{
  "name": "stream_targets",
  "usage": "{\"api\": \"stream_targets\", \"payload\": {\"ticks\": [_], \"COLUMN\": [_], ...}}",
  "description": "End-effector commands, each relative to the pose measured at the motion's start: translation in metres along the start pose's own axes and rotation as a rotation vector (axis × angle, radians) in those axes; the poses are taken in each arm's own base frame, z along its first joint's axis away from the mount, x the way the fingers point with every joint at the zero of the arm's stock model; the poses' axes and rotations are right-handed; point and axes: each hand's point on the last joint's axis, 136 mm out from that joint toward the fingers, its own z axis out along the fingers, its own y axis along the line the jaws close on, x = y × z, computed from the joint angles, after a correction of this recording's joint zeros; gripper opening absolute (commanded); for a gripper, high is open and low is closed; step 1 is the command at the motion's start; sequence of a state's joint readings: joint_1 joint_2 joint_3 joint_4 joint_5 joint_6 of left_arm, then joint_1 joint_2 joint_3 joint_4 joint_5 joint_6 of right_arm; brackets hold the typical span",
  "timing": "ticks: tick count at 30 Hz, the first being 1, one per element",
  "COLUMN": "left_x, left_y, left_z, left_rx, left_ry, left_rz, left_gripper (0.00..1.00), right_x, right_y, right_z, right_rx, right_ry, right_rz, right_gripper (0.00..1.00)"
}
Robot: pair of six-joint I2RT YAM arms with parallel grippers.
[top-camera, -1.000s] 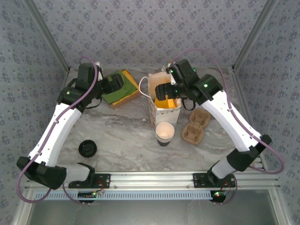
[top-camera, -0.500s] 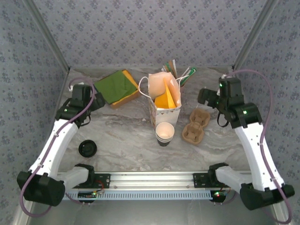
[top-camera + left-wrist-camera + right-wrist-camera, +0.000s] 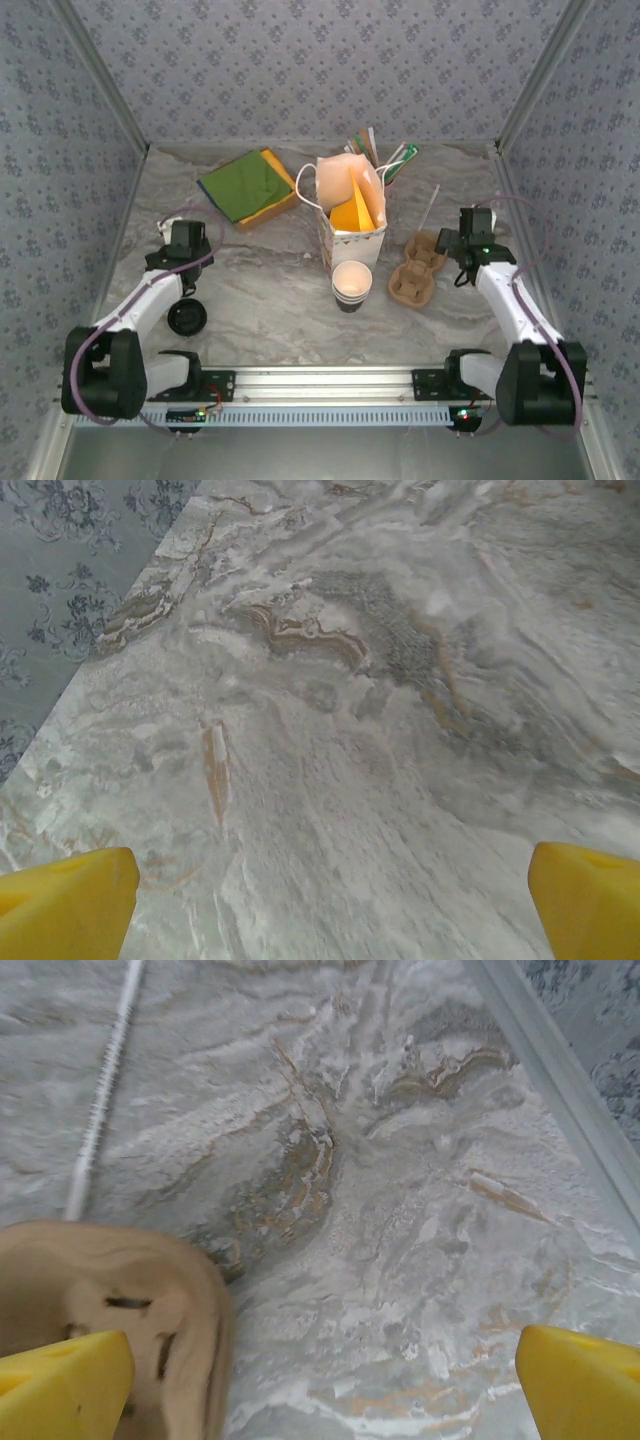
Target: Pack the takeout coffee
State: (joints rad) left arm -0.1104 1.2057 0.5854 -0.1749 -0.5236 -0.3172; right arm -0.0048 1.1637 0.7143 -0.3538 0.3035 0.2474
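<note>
The takeout coffee [image 3: 351, 284], a small paper cup with a cream inside and dark rings, stands upright and empty in front of the open white paper bag [image 3: 352, 232]. The brown cardboard carrier [image 3: 418, 268] lies just right of the cup. My left gripper [image 3: 184, 240] hovers low at the left side of the table, far from the cup. Its yellow fingertips [image 3: 70, 900] stand wide apart over bare marble, open. My right gripper [image 3: 457, 243] is right of the carrier, also open, and the carrier's corner [image 3: 120, 1290] shows by its left fingertip [image 3: 65, 1385].
A black lid [image 3: 187, 317] lies near my left arm. Green and yellow napkins [image 3: 247, 186] sit at the back left. A cup of straws [image 3: 382, 160] stands behind the bag. A white straw [image 3: 430, 207] [image 3: 100, 1100] lies beyond the carrier. The metal frame [image 3: 560, 1070] runs along the right.
Both arms have pulled back from the far middle toward the near edge and folded down. The right gripper has left the bag's mouth; the left has left the napkins.
</note>
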Motion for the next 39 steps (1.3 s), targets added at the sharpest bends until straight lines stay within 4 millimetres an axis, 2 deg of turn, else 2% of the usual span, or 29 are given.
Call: {"api": "stream_targets", "payload": {"ticks": [1, 7, 12, 14, 20, 22, 39], "left_x": [-0.038, -0.054, -0.066, -0.062, -0.056, -0.048, -0.049], "left_y": [-0.011, -0.033, -0.059, -0.06, -0.055, -0.057, -0.057], "left_z": [0.012, 0.036, 0.042, 0.043, 0.041, 0.043, 0.044], "left_rx": [0.025, 0.072, 0.172, 0.193, 0.263, 0.308, 0.314], "left_ry": [-0.167, -0.256, -0.318, -0.338, -0.376, -0.394, -0.399], "left_rz": [-0.044, -0.013, 0.091, 0.082, 0.03, 0.025, 0.023], "left_gripper": [1.0, 1.0, 1.0, 1.0, 1.0, 1.0, 1.0], "right_x": [-0.036, -0.046, -0.045, -0.04, -0.023, -0.024, -0.025], "right_y": [0.003, 0.02, 0.042, 0.052, 0.046, 0.05, 0.05], "right_z": [0.018, 0.05, 0.063, 0.063, 0.057, 0.059, 0.064], "right_rx": [0.021, -0.004, -0.085, -0.111, -0.16, -0.173, -0.182], "right_ry": [-0.189, -0.313, -0.371, -0.418, -0.496, -0.492, -0.456], "right_rz": [0.003, -0.059, -0.107, -0.155, -0.125, -0.138, -0.131], "right_gripper": [1.0, 1.0, 1.0, 1.0, 1.0, 1.0, 1.0]}}
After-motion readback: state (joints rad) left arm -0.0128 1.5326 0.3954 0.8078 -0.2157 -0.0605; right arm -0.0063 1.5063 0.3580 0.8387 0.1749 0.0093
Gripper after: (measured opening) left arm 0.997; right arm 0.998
